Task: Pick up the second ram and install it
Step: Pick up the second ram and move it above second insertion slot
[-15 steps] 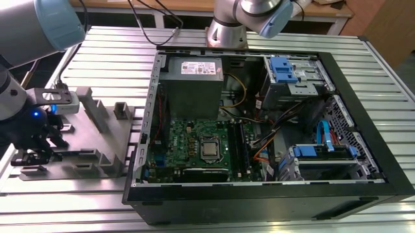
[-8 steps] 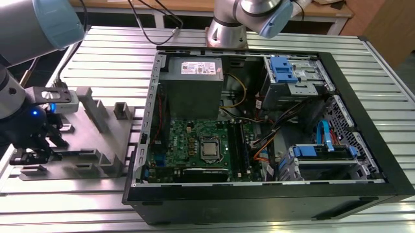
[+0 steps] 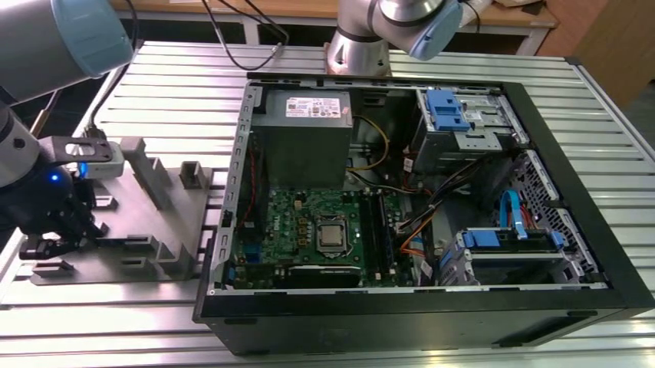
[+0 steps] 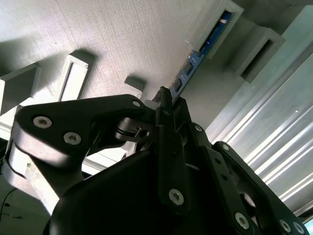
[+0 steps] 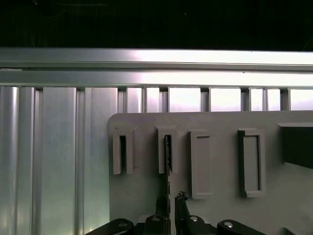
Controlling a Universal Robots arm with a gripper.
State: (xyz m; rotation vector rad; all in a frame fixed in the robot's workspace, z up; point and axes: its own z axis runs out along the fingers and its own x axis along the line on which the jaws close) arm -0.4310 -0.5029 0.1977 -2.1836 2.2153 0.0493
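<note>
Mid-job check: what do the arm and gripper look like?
The arm is silver-grey tubing with light blue joint caps. The gripper is black, made of linkage plates bolted with silver screws. A small blue light glows on the wrist, beside a grey box.

holder tray matt grey plastic, table shiny ribbed metal, end effector matt black.
</note>
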